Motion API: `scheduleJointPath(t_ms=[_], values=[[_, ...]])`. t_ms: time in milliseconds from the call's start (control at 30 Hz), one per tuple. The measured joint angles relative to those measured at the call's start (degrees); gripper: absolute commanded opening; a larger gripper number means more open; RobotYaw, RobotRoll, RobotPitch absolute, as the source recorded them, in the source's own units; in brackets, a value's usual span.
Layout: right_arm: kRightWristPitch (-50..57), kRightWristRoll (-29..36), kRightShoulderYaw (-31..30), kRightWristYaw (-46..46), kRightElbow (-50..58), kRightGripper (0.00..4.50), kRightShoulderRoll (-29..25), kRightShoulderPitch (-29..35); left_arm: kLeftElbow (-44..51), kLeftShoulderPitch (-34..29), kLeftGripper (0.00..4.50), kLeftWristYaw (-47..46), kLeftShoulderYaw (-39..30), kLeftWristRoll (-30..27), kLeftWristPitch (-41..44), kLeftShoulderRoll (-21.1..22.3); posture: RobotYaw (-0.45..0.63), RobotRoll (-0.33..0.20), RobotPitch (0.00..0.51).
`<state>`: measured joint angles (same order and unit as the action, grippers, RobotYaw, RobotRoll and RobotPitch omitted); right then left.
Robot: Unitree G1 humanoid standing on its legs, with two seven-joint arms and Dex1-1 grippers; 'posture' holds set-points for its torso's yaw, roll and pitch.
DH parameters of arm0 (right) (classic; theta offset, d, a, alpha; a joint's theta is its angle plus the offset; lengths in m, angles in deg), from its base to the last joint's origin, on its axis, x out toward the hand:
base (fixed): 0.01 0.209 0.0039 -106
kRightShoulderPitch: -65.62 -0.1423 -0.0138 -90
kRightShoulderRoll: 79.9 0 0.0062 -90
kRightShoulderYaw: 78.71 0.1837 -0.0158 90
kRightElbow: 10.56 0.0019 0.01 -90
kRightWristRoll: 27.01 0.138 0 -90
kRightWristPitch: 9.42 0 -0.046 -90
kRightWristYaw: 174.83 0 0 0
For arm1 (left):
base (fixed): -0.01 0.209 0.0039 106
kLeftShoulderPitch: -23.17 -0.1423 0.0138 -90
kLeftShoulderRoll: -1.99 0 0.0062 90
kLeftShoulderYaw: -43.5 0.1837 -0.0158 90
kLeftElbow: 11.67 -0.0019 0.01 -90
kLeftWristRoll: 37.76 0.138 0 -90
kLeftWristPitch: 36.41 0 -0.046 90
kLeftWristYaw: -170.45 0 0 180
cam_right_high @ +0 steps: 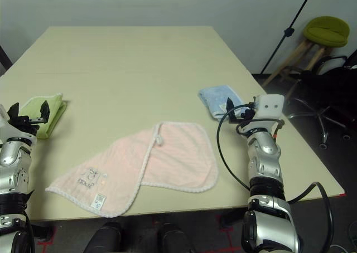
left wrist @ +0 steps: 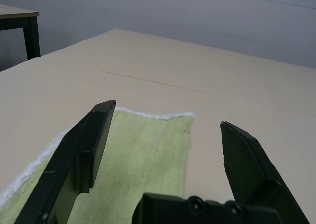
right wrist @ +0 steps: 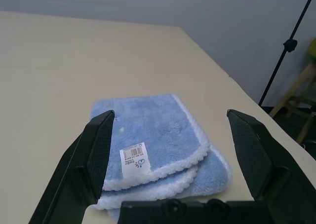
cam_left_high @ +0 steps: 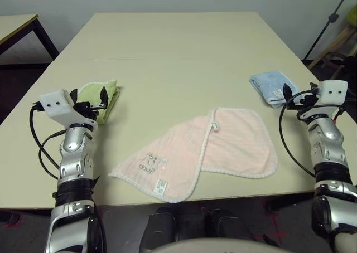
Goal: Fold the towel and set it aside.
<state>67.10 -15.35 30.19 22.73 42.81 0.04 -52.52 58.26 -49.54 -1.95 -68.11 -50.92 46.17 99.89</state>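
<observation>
The pale pink towel (cam_left_high: 201,152) lies near the table's front edge, folded over once with its white bobbled edging running across the middle; a dark embroidered motif and a white label show on its left part. My left gripper (cam_left_high: 96,100) hovers open at the table's left side, over the yellow-green folded cloth (cam_left_high: 109,96). At the right side my right gripper (cam_left_high: 293,94) stands open just in front of the light-blue folded cloth (cam_left_high: 270,87). Neither gripper touches the towel. The wrist views show both pairs of fingers spread wide with nothing between them.
The beige table (cam_left_high: 173,52) stretches bare behind the cloths. A second table (cam_left_high: 17,27) stands at the far left. A black stand (cam_right_high: 284,33), a green stool (cam_right_high: 326,30) and a chair base sit off the table's right side.
</observation>
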Motion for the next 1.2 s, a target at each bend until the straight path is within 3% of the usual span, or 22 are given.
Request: scheduleJointPath(t_ms=[233,400,500,700,933,1200], values=[[0.19,0.00,-0.06,0.61,-0.01,4.50,-0.01,-0.56,-1.58,0.14,4.47,0.86,-0.11,-0.05,-1.07,0.15,0.16,0.000,0.053],[2.88,1.17,-0.28,4.59,1.53,4.50,-0.60,-0.61,-2.31,0.83,4.47,4.27,-0.66,-1.43,-1.38,2.70,0.15,0.000,0.059],[7.24,2.71,-1.56,10.33,6.32,4.50,-3.03,-0.59,0.04,1.46,4.47,10.11,-0.61,-4.67,1.09,5.66,0.14,0.000,0.050],[17.22,3.96,-7.41,25.42,12.74,4.50,-11.14,-1.44,9.37,-0.10,4.47,27.88,0.76,-12.72,14.80,16.89,0.13,0.000,0.063],[22.90,-0.27,-18.06,43.97,6.85,4.50,-19.95,-13.37,23.63,-1.07,4.47,48.06,10.46,-19.79,33.94,29.85,0.16,0.000,0.061],[17.72,-12.07,-29.88,54.82,-11.86,4.50,-18.88,-25.42,33.64,-0.88,4.47,55.54,16.49,-23.46,43.66,31.39,0.20,0.000,0.055]])
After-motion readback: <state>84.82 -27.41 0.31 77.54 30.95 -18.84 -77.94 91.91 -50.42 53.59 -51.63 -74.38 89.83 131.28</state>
